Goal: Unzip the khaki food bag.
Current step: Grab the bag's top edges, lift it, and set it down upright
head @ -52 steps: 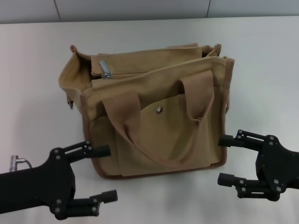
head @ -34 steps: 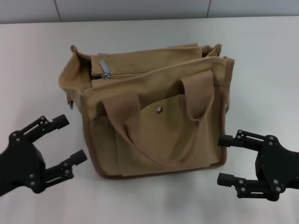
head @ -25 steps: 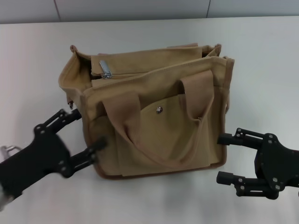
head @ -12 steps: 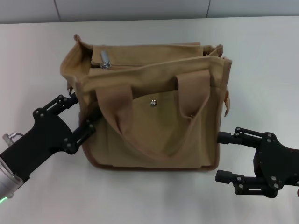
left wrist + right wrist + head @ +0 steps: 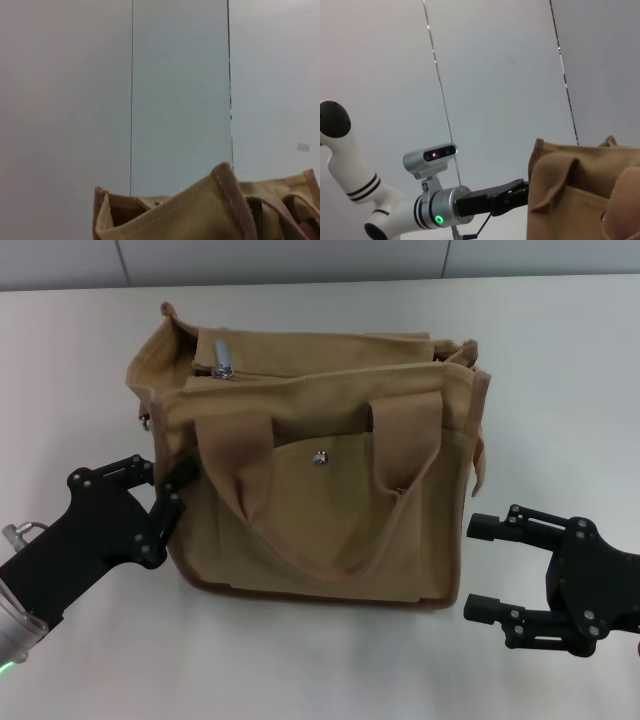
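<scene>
The khaki food bag (image 5: 330, 530) stands upright mid-table, front pocket and metal snap (image 5: 319, 455) facing me, two webbing handles hanging over the front. Its silver zipper pull (image 5: 223, 364) sits at the top's far left end. My left gripper (image 5: 171, 471) is at the bag's left front corner, its fingers closed in on that corner seam. My right gripper (image 5: 470, 567) is open and empty just right of the bag, apart from it. The bag's top edge shows in the left wrist view (image 5: 220, 207). The right wrist view shows the bag (image 5: 580, 200) and the left gripper (image 5: 520, 192) on its edge.
The white table (image 5: 560, 370) runs around the bag on all sides. A grey panelled wall (image 5: 300, 258) stands behind the table. The left arm's white body (image 5: 395, 220) shows beyond the bag in the right wrist view.
My left gripper swung in from the left and closed on the bag's left front corner. The bag turned and shifted, its front now squarer to me. The right gripper barely moved.
</scene>
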Action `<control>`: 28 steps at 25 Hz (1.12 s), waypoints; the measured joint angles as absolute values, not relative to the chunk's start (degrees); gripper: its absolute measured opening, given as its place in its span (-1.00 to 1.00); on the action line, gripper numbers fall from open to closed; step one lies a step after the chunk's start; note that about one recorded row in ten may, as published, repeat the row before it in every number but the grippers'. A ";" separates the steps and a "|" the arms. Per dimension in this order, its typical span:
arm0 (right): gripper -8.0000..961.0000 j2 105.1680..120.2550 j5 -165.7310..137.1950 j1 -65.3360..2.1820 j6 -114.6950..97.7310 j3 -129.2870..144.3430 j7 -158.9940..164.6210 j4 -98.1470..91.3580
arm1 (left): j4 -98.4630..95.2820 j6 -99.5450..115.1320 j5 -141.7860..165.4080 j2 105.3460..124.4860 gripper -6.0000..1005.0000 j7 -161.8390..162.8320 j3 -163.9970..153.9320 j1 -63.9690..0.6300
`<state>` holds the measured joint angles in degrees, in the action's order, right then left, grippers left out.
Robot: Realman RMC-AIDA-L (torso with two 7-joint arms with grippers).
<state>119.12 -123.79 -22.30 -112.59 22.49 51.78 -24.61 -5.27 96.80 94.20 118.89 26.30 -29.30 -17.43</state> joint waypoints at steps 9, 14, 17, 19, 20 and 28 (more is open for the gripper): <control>0.66 119.18 -113.77 -20.34 -114.80 22.41 51.10 -24.30 | -5.81 98.68 94.00 118.89 -0.83 26.20 -29.18 -17.56; 0.66 119.24 -99.00 -19.31 -116.36 22.40 46.83 -20.64 | -7.20 100.59 93.91 118.77 -0.84 26.10 -29.07 -18.75; 0.66 119.37 -86.67 -20.22 -115.38 22.40 40.84 -14.44 | -8.89 102.61 93.84 118.70 -0.84 26.37 -28.97 -20.30; 0.66 119.41 -80.40 -21.80 -114.51 22.41 37.88 -10.95 | -9.41 103.13 93.83 118.70 -0.84 26.52 -28.96 -20.85; 0.66 119.41 -80.40 -21.80 -114.51 22.41 37.88 -10.95 | -9.91 103.58 93.82 118.69 -0.84 26.63 -29.02 -21.38; 0.66 119.48 -78.41 -32.48 -103.79 27.74 33.23 -9.81 | -14.19 105.99 93.83 118.58 -0.84 26.98 -29.34 -25.31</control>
<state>119.48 -78.41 -32.48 -103.79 27.74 33.23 -9.81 -14.19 105.99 93.83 118.58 26.98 -29.34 -25.31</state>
